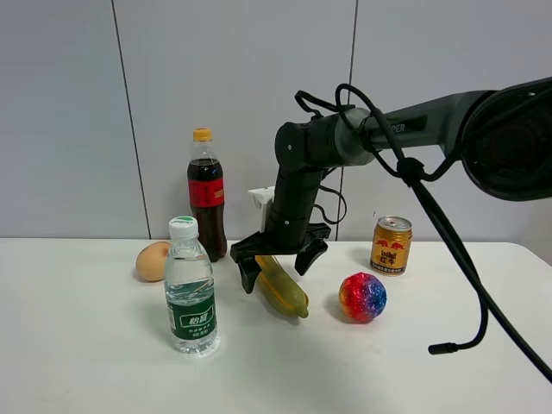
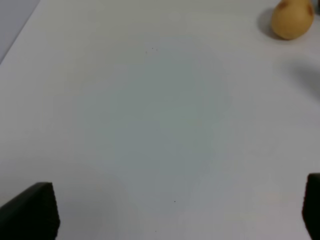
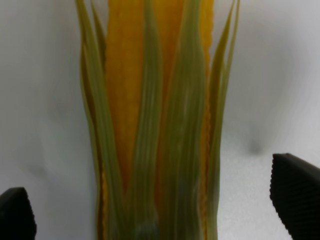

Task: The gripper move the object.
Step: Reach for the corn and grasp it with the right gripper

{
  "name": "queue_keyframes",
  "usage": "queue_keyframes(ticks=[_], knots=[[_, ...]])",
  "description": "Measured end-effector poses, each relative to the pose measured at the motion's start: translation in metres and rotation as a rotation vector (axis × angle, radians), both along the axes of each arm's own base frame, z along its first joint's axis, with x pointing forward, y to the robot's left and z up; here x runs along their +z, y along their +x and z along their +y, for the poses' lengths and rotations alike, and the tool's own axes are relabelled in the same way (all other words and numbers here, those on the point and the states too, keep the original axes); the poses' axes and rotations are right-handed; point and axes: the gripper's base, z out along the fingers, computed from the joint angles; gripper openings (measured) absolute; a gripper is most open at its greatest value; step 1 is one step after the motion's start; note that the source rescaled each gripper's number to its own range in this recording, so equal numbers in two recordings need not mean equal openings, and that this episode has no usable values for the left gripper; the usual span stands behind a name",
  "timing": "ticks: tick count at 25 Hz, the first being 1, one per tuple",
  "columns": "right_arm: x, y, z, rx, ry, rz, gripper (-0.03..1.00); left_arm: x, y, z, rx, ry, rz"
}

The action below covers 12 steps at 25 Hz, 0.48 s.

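exterior high, one claw (image 1: 275, 272), one corn (image 1: 285, 291), two bottles (image 1: 191, 295) (image 1: 207, 205)

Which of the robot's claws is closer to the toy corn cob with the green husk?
The right. Its black claw is open astride the yellow-and-green toy corn, a finger each side. The left claw hangs over bare white table, corn out of its view.

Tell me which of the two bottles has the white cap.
The clear water bottle with the green label, standing nearer the front. The cola bottle behind it has a yellow cap and a red label.
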Motion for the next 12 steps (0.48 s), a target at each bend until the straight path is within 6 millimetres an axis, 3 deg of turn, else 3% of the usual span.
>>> queue_keyframes(ticks=[12], knots=[[0.0009,0.0027,0.0008,-0.045,0.021,-0.020,0.81,0.0000,0.0000,0.0000,0.000,0.000,0.000]])
